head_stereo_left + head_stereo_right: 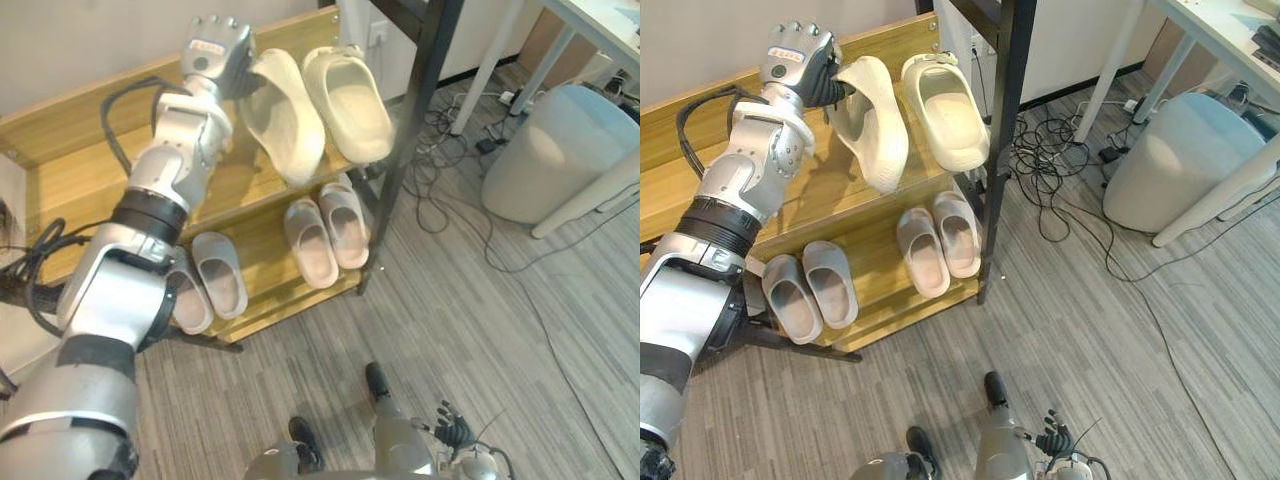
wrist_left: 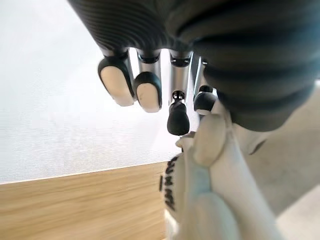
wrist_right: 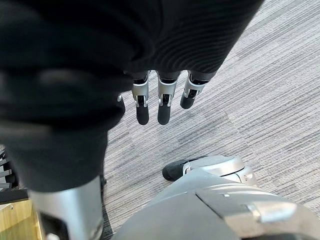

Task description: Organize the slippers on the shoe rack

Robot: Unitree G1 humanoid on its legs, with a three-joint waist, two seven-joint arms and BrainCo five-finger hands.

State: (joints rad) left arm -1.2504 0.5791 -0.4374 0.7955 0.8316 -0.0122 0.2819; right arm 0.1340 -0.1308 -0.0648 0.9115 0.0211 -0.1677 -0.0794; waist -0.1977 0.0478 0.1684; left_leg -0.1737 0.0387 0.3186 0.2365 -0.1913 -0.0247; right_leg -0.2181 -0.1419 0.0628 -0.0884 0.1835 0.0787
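**A:** Where's the slipper?

**B:** On the shoe rack's (image 1: 70, 180) top shelf. The cream slipper (image 1: 875, 125) is tipped on edge beside its flat mate (image 1: 945, 110), and the left robot hand (image 1: 800, 60) pinches its far end.

**A:** Handling?

**B:** Probably light, bendy foam, so grip the thick rim. The right robot hand (image 3: 159, 100) hangs slack and empty.

You're looking at an office corner, grey carpet (image 1: 470, 340) running underfoot, cables (image 1: 1042, 148) tangling beneath a white counter (image 1: 600, 22), grey pouf (image 1: 550, 150) sitting beside it

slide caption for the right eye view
Left hand grips a tilted cream slipper over the top shelf, beside its mate.
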